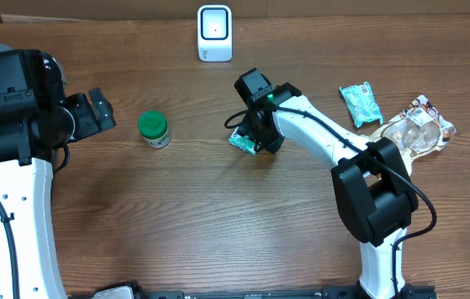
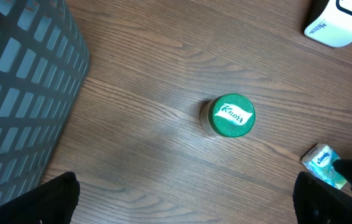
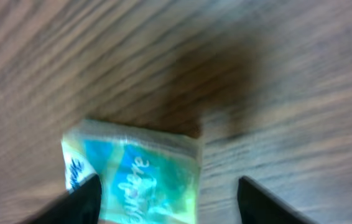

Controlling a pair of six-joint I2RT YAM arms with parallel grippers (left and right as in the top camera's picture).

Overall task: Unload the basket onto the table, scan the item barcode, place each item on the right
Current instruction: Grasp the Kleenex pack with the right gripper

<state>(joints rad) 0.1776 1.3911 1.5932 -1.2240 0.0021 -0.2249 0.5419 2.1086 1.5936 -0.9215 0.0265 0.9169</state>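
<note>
Progress hard to judge from the layout. No grip on the Kleenex tissue pack [image 3: 140,171]: lies flat on the worktop [image 1: 218,224] between the parted fingers of the right claw [image 3: 168,183], close against one finger and clear of the other. Well apart from the white scanner [image 1: 215,33] at the far edge, with no barcode showing in any view. Cannot tell whether scanned or not. Off to the side, left claw [image 2: 185,202] spread fully wide, holding nothing, near the green-lidded Knorr jar [image 2: 231,116]. Probably left to do: the jar, the second teal pack [image 1: 360,104] and the clear snack bag [image 1: 420,129].
</note>
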